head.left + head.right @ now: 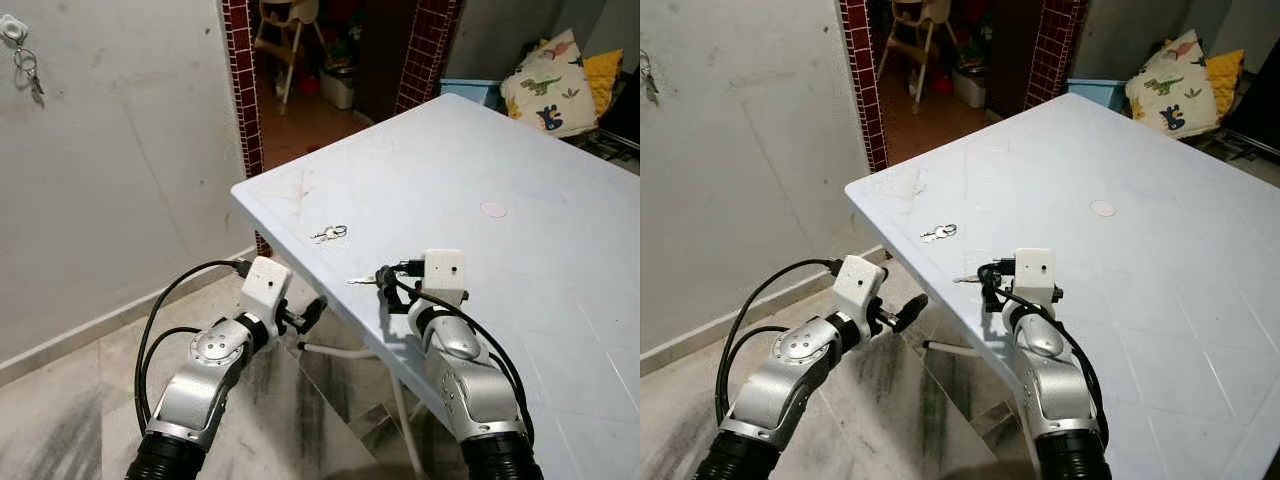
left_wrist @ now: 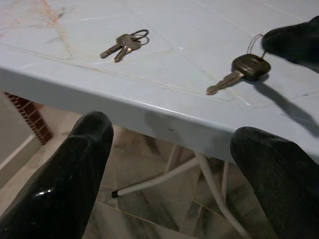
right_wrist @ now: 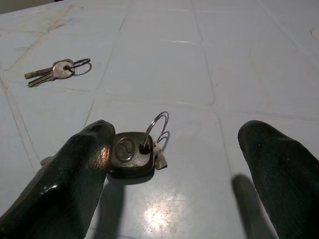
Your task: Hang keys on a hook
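A black-headed key (image 3: 130,154) with a wire ring lies on the pale blue table (image 1: 520,160) near its front edge. My right gripper (image 3: 177,139) is open over it, low on the tabletop. One fingertip (image 3: 84,169) touches the key's head and the other stands well apart. A pair of small silver keys (image 1: 329,234) on a ring lies a little farther in. My left gripper (image 1: 306,314) is open in front of the table edge (image 2: 149,107). A white wall hook (image 1: 14,29) at the upper left has keys (image 1: 30,70) hanging from it.
The grey wall runs along my left. A doorway with red brick pillars (image 1: 240,90) opens behind the table corner, with a high chair (image 1: 290,30) inside. Dinosaur-print cushions (image 1: 548,85) lie past the table's far end. White table legs (image 2: 164,177) stand on marble floor.
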Controlling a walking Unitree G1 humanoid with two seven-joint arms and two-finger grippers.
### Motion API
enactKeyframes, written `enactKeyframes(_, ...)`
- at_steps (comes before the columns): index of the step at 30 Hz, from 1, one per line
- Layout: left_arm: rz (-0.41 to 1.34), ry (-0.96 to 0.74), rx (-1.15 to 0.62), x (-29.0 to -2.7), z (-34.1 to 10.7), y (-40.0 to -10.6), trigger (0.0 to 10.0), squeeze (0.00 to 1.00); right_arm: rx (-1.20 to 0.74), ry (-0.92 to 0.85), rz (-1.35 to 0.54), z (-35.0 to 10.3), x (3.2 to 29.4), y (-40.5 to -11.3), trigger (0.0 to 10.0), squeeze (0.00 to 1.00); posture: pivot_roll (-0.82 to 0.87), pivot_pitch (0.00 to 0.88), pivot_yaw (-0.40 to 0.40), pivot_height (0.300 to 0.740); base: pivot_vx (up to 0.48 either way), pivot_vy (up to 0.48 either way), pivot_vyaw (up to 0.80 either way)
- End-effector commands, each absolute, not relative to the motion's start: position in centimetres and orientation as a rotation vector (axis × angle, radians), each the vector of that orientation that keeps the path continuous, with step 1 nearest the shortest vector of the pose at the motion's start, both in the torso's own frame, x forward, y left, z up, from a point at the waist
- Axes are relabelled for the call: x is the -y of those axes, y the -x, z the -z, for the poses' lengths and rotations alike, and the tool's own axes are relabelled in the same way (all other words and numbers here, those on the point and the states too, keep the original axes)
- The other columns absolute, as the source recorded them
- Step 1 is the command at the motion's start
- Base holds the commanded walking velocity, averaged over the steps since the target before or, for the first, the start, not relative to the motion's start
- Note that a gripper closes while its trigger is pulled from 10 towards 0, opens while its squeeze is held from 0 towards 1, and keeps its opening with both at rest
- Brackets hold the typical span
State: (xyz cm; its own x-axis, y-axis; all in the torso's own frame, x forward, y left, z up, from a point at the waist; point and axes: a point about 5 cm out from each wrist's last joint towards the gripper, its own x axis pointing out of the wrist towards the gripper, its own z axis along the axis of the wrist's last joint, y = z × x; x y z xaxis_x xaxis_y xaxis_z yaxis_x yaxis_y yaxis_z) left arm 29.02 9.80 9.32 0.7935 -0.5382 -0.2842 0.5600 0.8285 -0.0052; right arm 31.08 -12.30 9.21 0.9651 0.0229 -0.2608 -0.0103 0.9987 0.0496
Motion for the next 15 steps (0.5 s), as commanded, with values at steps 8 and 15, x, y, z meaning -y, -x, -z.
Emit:
enactKeyframes(8, 0.648, -0.054, -0.257, -8.4, -10.3, -28.9, 10.0, 0.0, -0.271, -0.084, 0.01, -8.7, 11.8, -32.1, 3.4, 0.0, 0.1, 0.0, -0.049, 0.74, 0.0, 0.0, 0.0)
enactKeyframes(15, 0.653, -0.055, -0.256, -8.3, -10.4, -28.8, 10.0, 0.0, -0.258, -0.088, 0.043, -8.4, 12.3, -33.0, 0.0, 0.0, 0.11, 0.0, -0.051, 0.74, 0.0, 0.0, 0.0)
